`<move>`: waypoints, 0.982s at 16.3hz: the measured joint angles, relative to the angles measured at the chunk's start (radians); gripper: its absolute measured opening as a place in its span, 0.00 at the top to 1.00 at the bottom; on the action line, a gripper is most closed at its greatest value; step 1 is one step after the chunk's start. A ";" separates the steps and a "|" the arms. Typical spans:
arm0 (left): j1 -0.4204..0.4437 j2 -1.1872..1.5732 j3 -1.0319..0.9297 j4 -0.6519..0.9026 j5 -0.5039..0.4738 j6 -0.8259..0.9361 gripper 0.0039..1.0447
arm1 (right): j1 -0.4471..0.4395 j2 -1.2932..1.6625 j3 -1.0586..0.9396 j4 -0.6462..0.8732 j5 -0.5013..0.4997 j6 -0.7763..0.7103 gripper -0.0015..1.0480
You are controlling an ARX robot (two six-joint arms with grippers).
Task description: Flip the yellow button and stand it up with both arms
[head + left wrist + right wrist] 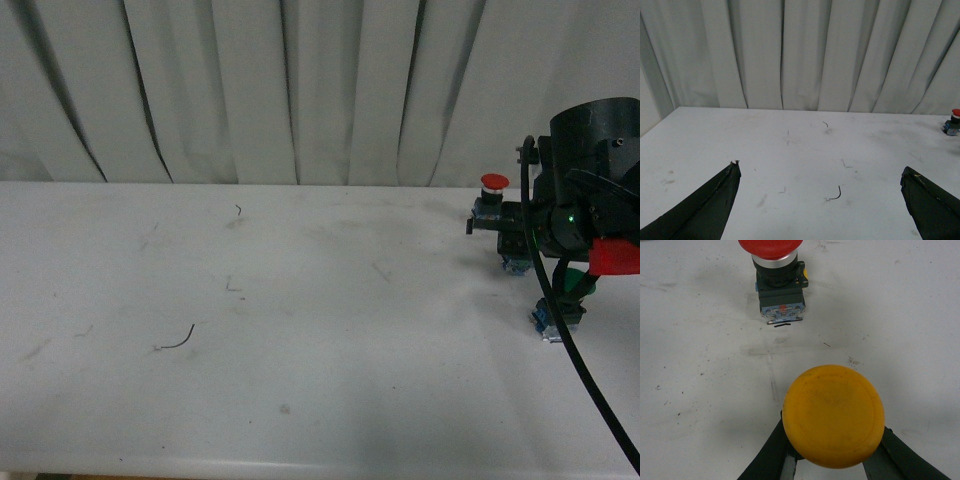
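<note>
Right wrist view shows the right gripper pinching the round yellow-capped push-button above the white table, before a red-capped button; the front view hides it. Left gripper spread, empty.

Front view facing curtain across table; left wrist low, wide; right wrist close above yellow button. Red-capped button shared by all.

no readable text, brand, number or sign is shown in any view. the yellow button bears no marking on its cap. the label on the red button is too blurred to be read.
</note>
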 joint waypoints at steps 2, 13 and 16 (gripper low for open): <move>0.000 0.000 0.000 0.000 0.000 0.000 0.06 | 0.000 0.000 0.000 -0.002 0.000 0.000 0.67; 0.000 0.000 0.000 0.000 0.000 0.000 0.06 | 0.018 0.000 0.003 -0.007 -0.020 0.005 0.06; 0.000 0.000 0.000 0.000 0.000 0.000 0.06 | 0.021 0.000 0.003 -0.007 -0.024 0.005 0.06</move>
